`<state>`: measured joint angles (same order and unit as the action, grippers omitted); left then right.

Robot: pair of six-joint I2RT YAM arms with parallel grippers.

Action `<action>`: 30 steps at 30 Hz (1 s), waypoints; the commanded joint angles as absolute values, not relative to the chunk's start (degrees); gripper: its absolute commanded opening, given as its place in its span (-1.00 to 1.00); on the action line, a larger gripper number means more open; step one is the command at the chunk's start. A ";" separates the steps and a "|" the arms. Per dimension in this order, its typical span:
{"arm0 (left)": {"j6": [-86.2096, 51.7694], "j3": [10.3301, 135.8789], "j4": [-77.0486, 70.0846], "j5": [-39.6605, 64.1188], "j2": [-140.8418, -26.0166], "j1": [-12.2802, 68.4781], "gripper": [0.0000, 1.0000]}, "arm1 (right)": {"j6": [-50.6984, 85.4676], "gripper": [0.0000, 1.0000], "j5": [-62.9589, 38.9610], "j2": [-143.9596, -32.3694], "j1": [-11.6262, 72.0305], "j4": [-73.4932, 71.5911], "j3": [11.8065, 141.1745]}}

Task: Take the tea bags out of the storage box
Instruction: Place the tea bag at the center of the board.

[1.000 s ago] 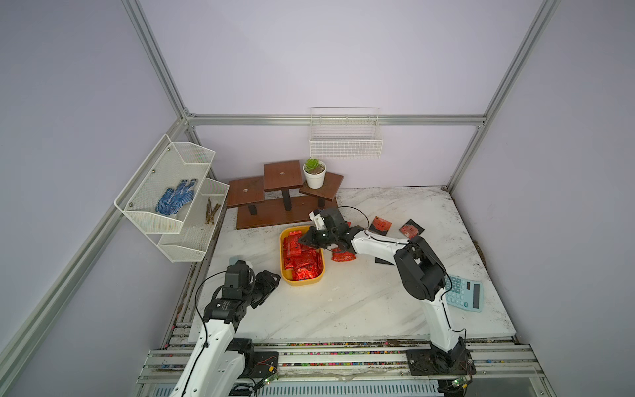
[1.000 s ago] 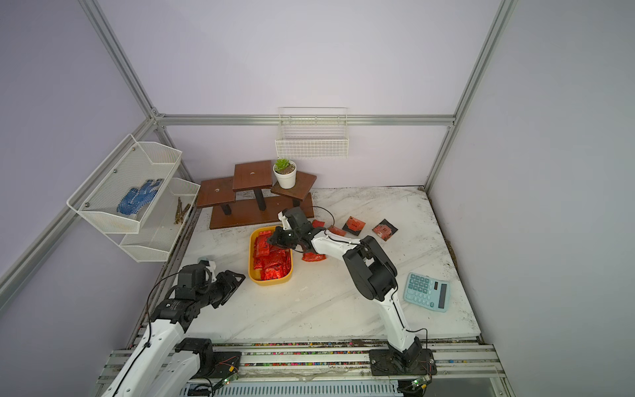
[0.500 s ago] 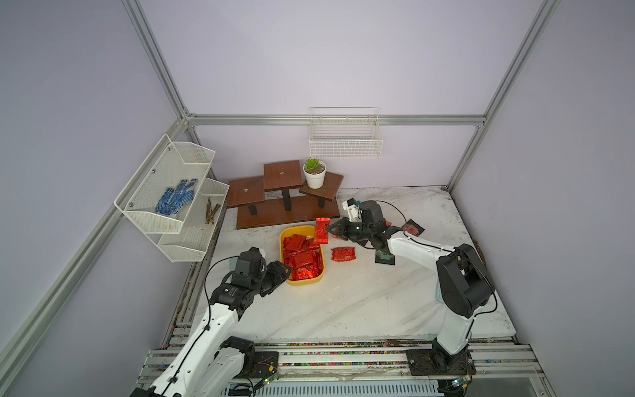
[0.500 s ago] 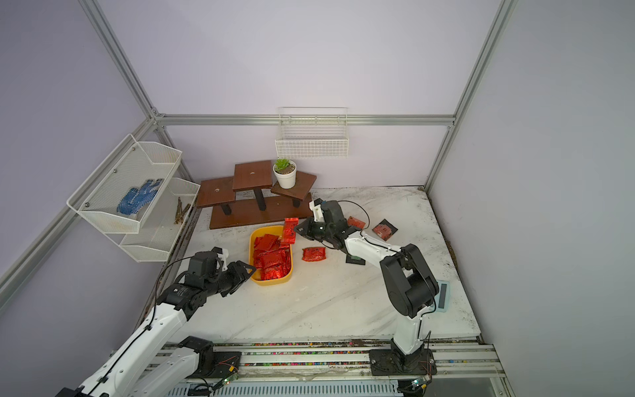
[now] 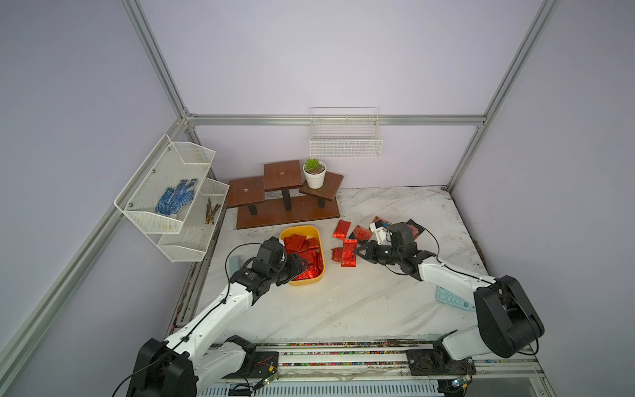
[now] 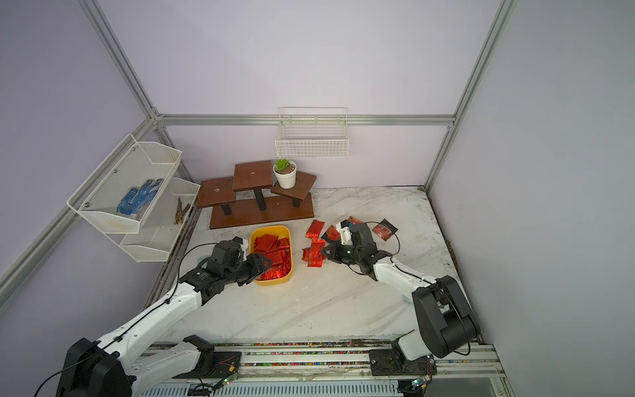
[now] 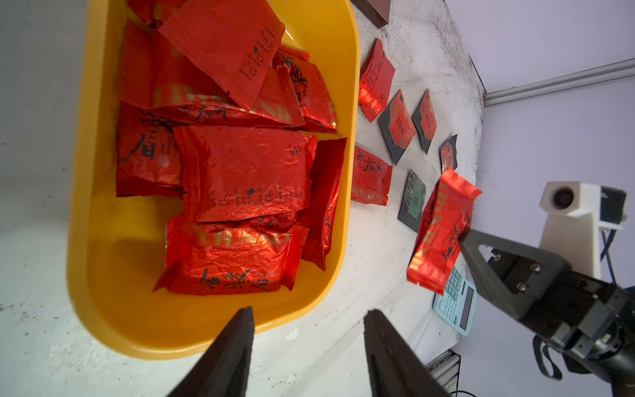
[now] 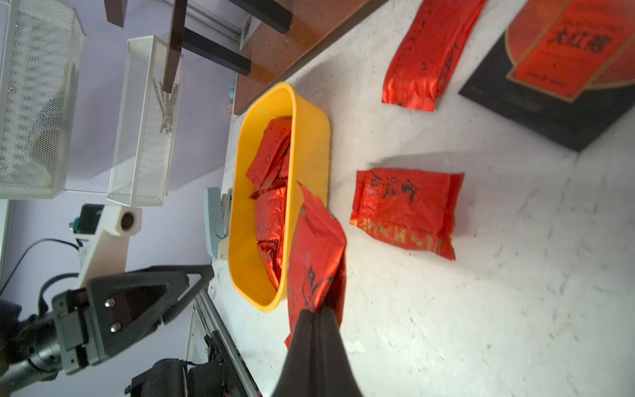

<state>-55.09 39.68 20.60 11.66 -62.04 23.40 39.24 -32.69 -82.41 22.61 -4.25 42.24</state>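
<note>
The yellow storage box [image 5: 298, 229] [image 6: 271, 227] [image 7: 103, 275] [image 8: 309, 137] sits left of the table's middle and holds several red foil tea bags [image 5: 305, 254] [image 7: 240, 172]. My right gripper [image 5: 359, 252] [image 6: 328, 254] [image 8: 316, 314] is shut on one red tea bag [image 5: 348, 254] [image 8: 316, 254] [image 7: 439, 233], held just right of the box above the table. More red sachets [image 5: 342, 229] and black packets [image 5: 360, 233] lie on the table to the right. My left gripper [image 5: 299, 266] [image 6: 264, 264] [image 7: 309, 311] is open and empty at the box's near end.
A pale blue calculator [image 5: 450, 299] [image 7: 457, 302] lies near the right arm, partly hidden by it. A wooden stepped stand [image 5: 285, 202] with a potted plant [image 5: 314, 173] stands behind the box. White wire baskets [image 5: 171, 192] hang at the left. A pale stapler-like object [image 5: 234, 264] lies left of the box.
My right gripper has carried the red tea bag out of the box, to the right and toward the front. The left arm has reached in from the table's left edge to the box.
</note>
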 commanded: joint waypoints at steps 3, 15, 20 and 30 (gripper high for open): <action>-54.94 41.67 18.50 10.13 -61.87 23.64 0.12 | 39.05 -1.00 -33.05 -78.14 23.44 -5.97 33.59; -54.77 40.89 19.64 8.89 -60.74 23.64 0.13 | 44.89 -1.00 -31.65 -83.89 29.52 -17.01 28.02; -54.58 40.31 20.30 8.20 -59.92 23.53 0.14 | 46.00 -1.00 -30.31 -87.44 31.11 -18.85 29.99; -54.93 37.20 19.42 8.25 -58.03 22.35 0.16 | 47.68 -1.00 -27.61 -93.65 31.81 -21.86 32.08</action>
